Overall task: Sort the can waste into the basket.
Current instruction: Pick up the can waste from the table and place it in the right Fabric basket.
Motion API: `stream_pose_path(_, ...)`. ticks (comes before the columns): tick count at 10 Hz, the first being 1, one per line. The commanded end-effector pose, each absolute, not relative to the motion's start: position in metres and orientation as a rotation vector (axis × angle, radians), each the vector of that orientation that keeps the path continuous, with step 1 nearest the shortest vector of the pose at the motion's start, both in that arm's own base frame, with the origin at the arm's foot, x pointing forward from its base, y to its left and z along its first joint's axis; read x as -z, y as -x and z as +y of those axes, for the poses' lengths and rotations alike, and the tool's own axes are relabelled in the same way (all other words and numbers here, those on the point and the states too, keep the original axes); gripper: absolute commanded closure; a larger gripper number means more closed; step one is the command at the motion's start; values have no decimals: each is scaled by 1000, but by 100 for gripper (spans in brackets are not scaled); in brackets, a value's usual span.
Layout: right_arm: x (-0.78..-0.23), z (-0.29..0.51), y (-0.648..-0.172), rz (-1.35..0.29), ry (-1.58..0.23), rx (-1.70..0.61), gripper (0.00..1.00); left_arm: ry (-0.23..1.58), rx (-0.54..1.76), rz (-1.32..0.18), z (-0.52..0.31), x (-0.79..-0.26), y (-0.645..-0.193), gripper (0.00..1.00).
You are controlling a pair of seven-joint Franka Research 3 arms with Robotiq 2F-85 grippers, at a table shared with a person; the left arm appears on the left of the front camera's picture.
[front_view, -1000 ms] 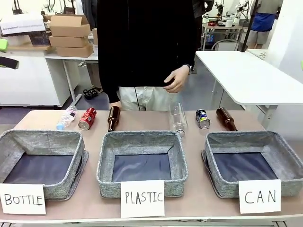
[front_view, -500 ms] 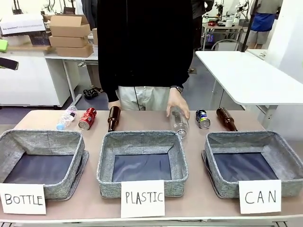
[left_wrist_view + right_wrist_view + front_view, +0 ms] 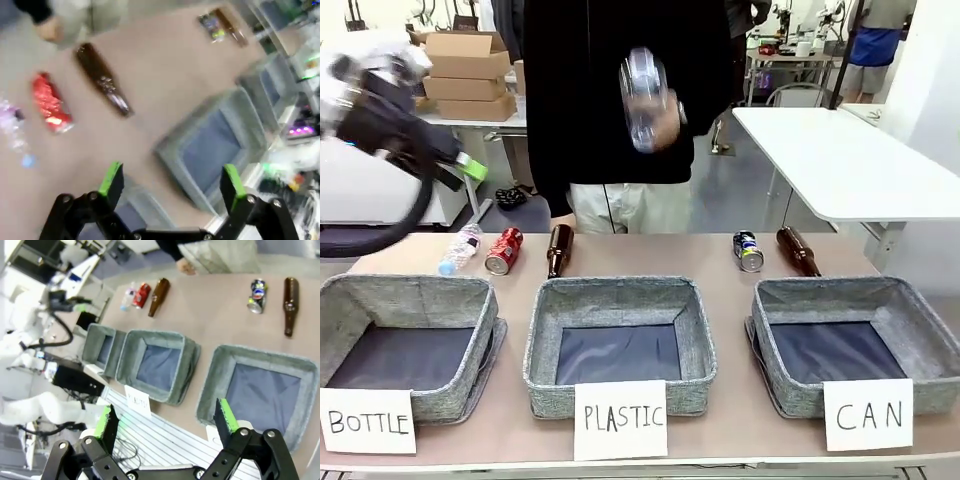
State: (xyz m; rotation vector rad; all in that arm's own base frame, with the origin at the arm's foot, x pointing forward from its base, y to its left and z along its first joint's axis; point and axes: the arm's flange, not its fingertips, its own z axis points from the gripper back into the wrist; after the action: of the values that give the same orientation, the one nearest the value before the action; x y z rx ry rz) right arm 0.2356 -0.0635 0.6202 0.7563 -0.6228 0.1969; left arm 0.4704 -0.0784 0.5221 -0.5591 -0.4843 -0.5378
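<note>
- Left tool: has swung into the front view at upper left since half a second ago, when only its fingertips showed at the left edge; image motion-blurred. Fingers spread wide, nothing between them.
- Below and ahead of the left tool: the red can lies on its side on the tabletop, just beside a brown bottle and a small clear bottle. From the front view the red can sits behind the BOTTLE basket, well apart from its target.
- Right tool: also spread, empty, held high over the near edge of the tabletop. The CAN basket lies directly ahead of it and empty; beyond that basket, the blue can lies beside another brown bottle.
- Person: half a second ago the hand was on the large clear bottle at the tabletop; now that clear bottle is lifted to chest height in the person's hand.
- Judgement: the space behind the PLASTIC basket is freed; neither can is touched yet. Left arm looks headed for the red can, which must cross the whole tabletop to reach the CAN basket.
</note>
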Motion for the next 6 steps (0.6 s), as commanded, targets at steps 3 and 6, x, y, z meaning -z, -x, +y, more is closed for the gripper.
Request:
stream_pose_path(3, -623, -65, -236, -633, -773, -225, 0, 486, 207, -376, -66, -502, -586, 0)
stream_pose_path(6, -623, -65, -236, -633, -773, -225, 0, 344, 328, -416, -73, -464, -584, 0)
